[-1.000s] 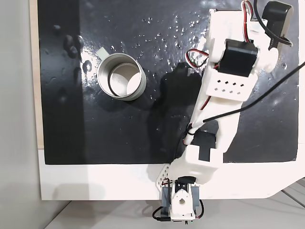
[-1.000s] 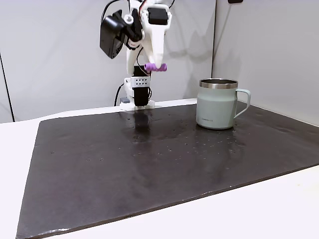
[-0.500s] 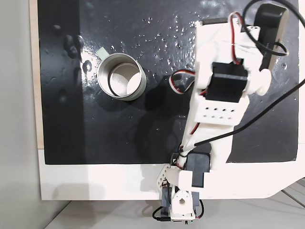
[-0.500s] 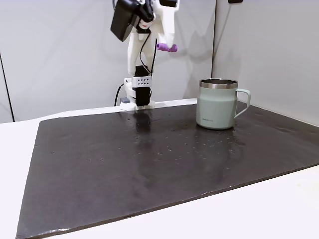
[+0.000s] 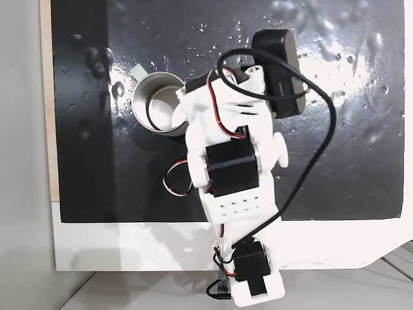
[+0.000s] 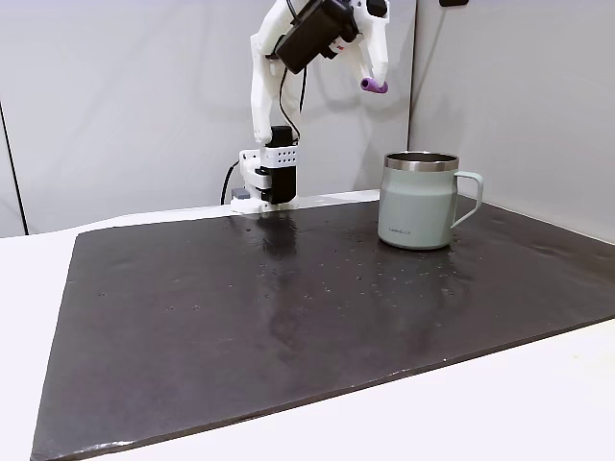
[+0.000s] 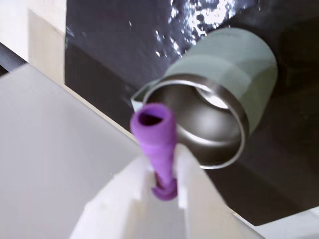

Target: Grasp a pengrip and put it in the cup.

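Purple tubular pengrip [image 7: 155, 137] (open-ended), clamped in gripper [image 7: 162, 174], above cup [image 7: 234, 89]

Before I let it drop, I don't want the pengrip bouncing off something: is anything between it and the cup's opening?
Nothing visible is. The gripper holds the purple pengrip in the air above the cup. In the wrist view the mug's open mouth lies clear beside the tube, its inside apparently empty.

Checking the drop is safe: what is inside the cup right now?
The cup shows only its shiny metal wall and bright floor in the wrist view. The pengrip is still in the pincer, which covers part of the rim.
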`<action>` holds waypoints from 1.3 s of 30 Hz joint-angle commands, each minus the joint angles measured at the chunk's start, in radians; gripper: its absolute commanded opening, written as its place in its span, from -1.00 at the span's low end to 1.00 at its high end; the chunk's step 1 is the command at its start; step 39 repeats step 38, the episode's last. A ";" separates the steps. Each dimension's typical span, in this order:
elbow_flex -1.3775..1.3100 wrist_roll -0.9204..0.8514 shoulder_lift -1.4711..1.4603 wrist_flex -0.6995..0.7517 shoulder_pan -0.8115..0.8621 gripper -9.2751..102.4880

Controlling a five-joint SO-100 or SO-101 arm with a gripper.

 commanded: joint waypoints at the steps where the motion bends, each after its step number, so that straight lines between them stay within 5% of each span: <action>1: 0.002 -0.025 0.025 0.006 -0.064 -0.83; 22: -0.043 -0.018 -0.152 0.005 -0.288 -0.82; 27: -0.044 -0.014 -0.144 0.006 -0.287 -0.33; 39: -0.017 -0.014 -0.117 0.006 -0.284 -0.28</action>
